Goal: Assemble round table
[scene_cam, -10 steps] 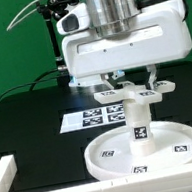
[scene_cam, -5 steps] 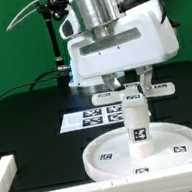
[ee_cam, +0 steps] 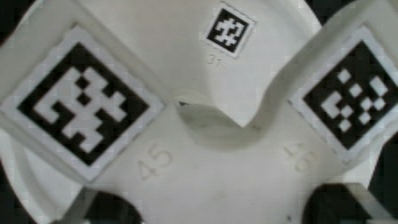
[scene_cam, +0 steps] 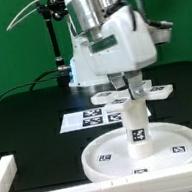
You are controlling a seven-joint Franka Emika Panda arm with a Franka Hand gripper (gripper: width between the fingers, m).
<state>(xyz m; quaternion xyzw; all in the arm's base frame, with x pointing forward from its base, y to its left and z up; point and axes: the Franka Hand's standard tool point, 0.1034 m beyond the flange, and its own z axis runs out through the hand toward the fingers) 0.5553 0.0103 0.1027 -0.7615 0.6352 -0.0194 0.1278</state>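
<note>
The jaws (scene_cam: 129,81) are gripping the cross-shaped foot piece (scene_cam: 136,93) atop the post (scene_cam: 137,123), which is standing upright in the round disc (scene_cam: 104,155) near the counter's (scene_cam: 32,120) front edge, seemingly for screwing the foot down.
</note>
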